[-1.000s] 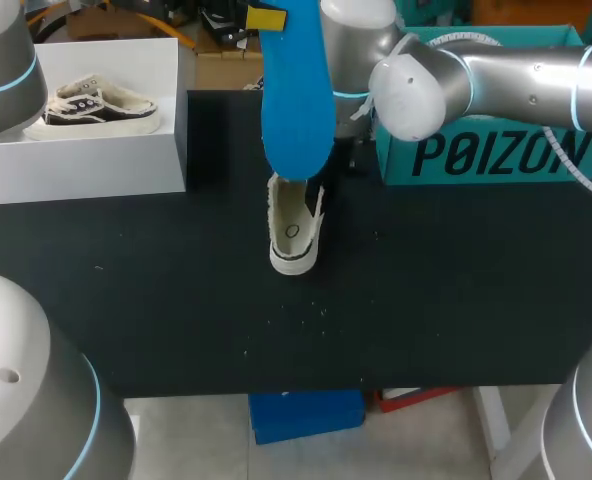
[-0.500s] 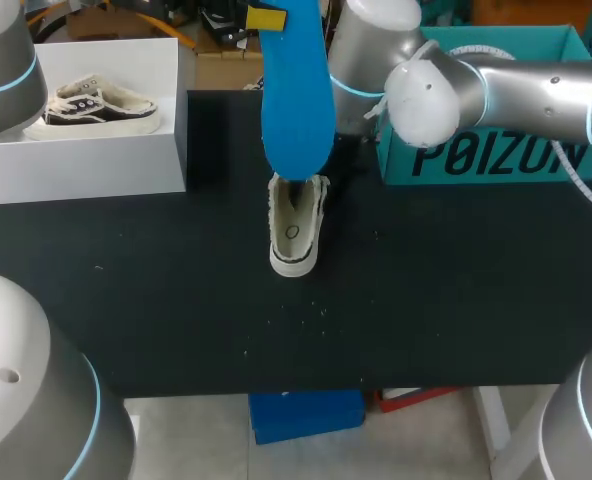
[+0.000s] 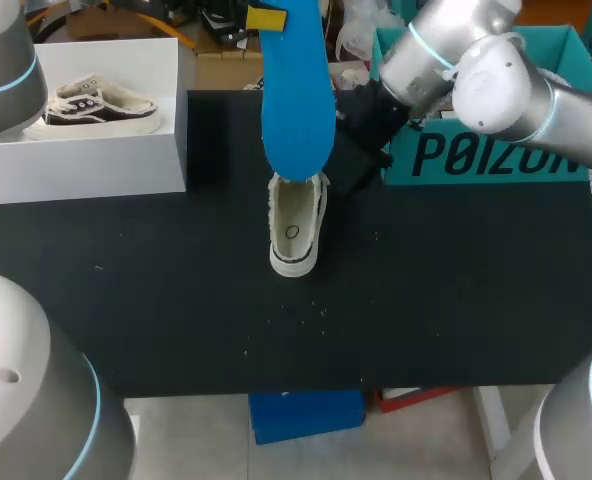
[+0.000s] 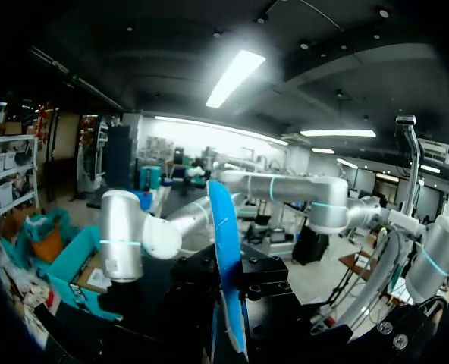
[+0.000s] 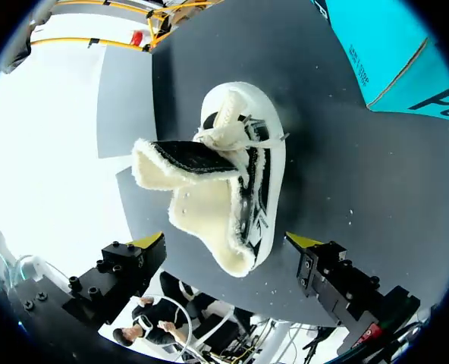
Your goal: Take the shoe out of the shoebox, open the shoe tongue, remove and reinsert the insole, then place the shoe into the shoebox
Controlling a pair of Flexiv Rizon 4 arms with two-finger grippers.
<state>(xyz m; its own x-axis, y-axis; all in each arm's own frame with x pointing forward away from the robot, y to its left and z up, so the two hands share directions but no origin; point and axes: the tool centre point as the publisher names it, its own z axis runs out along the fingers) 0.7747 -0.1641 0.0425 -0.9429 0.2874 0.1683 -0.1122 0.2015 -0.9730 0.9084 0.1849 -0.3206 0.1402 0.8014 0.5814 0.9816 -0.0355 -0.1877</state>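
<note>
A white, fleece-lined shoe [image 3: 295, 226] lies on the black table [image 3: 156, 300], heel toward the front edge. Its tongue [image 5: 180, 155] is folded open over the laces. Above its toe hangs the blue insole [image 3: 296, 90], nearly upright and clear of the shoe, with my left gripper [image 3: 267, 18] shut on its upper end. The left wrist view shows the insole [image 4: 226, 265] edge-on between the dark fingers. My right gripper [image 5: 226, 243] stands open above the shoe [image 5: 240, 189], yellow fingertips [image 5: 150, 241] wide apart and touching nothing. In the head view the right gripper [image 3: 354, 150] is beside the toe.
The teal shoebox [image 3: 496, 150] stands at the back right, right behind my right arm. A white box [image 3: 86, 150] at the back left holds a second shoe [image 3: 96, 105]. The front half of the table is bare apart from small crumbs.
My right gripper has opened and drawn back up and to the right, away from the shoe's tongue. The insole and left arm have stayed put.
</note>
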